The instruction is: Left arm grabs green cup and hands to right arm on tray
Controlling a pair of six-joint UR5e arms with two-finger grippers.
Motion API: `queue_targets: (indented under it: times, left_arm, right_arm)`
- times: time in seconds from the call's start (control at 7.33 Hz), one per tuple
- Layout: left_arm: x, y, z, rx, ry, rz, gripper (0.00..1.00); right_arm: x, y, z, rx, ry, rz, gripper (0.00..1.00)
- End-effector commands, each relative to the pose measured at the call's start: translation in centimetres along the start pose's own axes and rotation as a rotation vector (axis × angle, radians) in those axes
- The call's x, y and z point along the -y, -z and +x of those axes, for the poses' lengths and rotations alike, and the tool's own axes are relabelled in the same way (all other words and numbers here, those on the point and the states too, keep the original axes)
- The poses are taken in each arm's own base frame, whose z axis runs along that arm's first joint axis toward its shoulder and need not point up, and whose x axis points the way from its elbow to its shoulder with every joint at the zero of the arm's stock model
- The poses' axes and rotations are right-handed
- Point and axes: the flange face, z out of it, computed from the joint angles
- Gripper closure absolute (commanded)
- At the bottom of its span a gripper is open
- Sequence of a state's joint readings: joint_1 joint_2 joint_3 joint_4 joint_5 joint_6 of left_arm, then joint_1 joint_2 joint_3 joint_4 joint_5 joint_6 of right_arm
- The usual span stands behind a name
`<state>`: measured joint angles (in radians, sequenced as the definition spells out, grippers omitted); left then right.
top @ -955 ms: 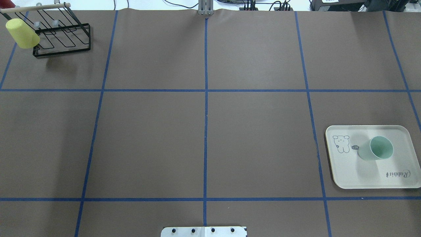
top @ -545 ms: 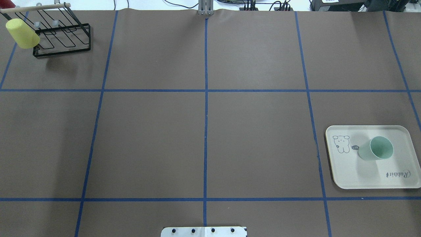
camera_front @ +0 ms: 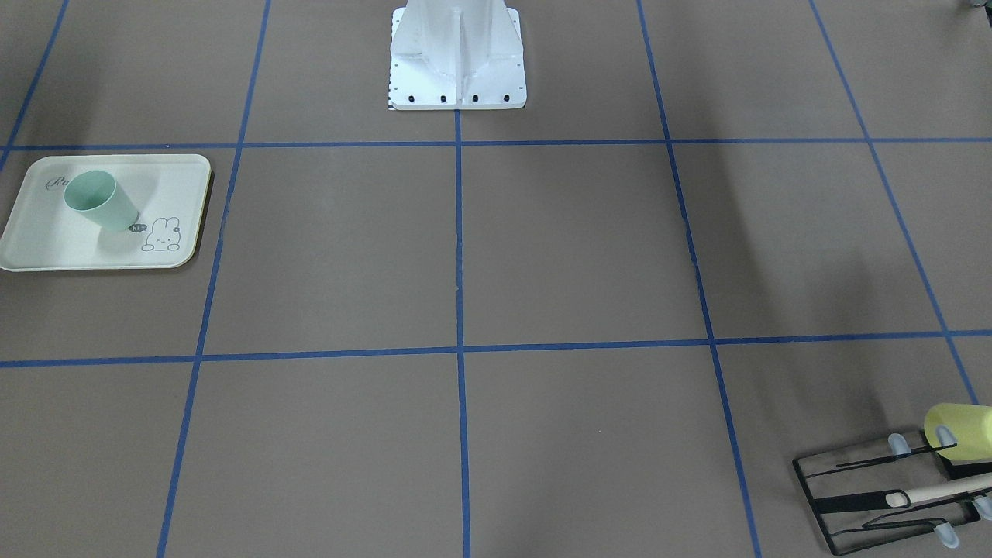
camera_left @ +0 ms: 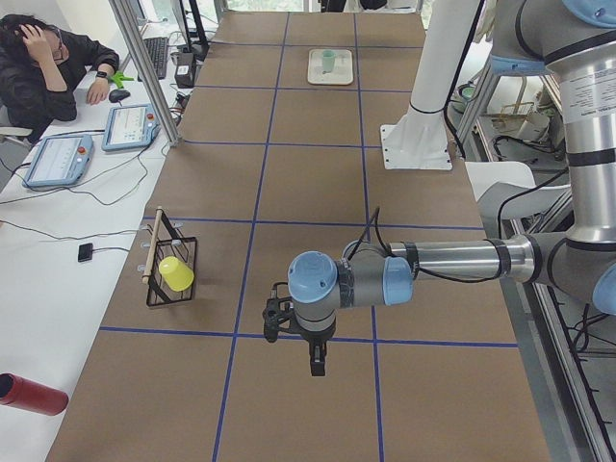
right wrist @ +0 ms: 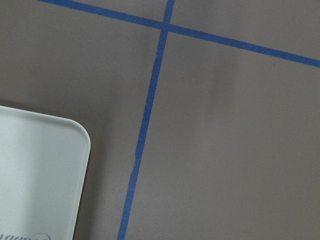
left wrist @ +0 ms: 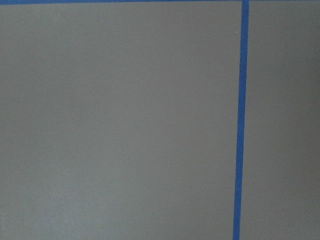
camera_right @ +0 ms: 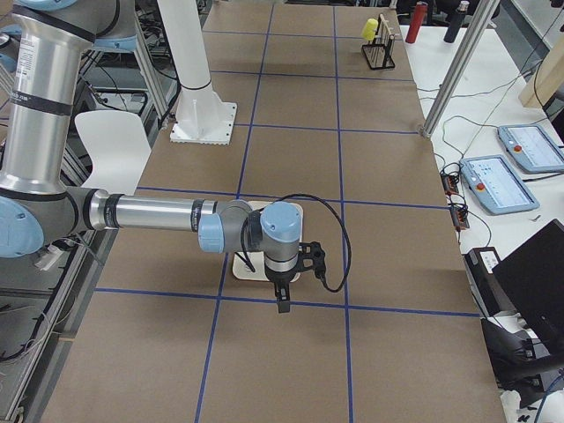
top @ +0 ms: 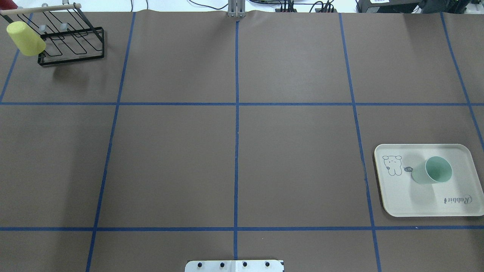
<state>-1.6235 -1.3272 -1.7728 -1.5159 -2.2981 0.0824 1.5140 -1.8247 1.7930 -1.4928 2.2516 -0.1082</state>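
Observation:
The pale mint-green cup stands upright, mouth up, on the cream Rabbit tray at the table's right side. Both also show in the front view, the cup on the tray. No gripper is near the cup in the overhead or front view. My left gripper shows only in the left side view, pointing down over bare table far from the tray. My right gripper shows only in the right side view, just beside the tray. I cannot tell whether either is open or shut. A tray corner shows in the right wrist view.
A black wire rack stands at the far left corner with a yellow-green cup hung on it. The robot's white base sits at the near middle edge. Blue tape lines cross the brown table. An operator sits beside the table in the left side view.

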Motion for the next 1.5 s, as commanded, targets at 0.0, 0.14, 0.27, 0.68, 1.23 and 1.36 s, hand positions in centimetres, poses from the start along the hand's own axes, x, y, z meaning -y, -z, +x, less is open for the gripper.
queue_targets:
  times: [0.0, 0.14, 0.27, 0.68, 1.23, 1.36]
  left_arm:
    - [1.3, 1.8, 2.1, -0.024, 0.041, 0.038, 0.00]
    - [1.7, 2.2, 2.7, -0.023, 0.012, 0.066, 0.00]
    - [1.8, 2.0, 3.0, -0.022, -0.012, 0.072, 0.00]
    - [1.8, 1.9, 3.0, -0.022, -0.017, 0.071, 0.00]
    - [1.7, 2.1, 3.6, -0.060, -0.063, 0.115, 0.00]
    - [1.5, 1.8, 3.3, -0.064, -0.055, 0.106, 0.00]
  right_arm:
    - [-0.1, -0.3, 0.2, 0.005, -0.013, -0.006, 0.00]
    - [-0.1, -0.3, 0.2, 0.007, -0.015, -0.005, 0.00]
    - [-0.1, -0.2, 0.1, 0.007, -0.014, -0.004, 0.00]
    - [-0.1, -0.3, 0.2, 0.010, -0.016, -0.006, 0.00]
    - [-1.7, -0.8, 0.0, 0.055, -0.016, -0.018, 0.00]
    - [-2.1, -1.1, 0.3, 0.046, -0.023, -0.025, 0.00]
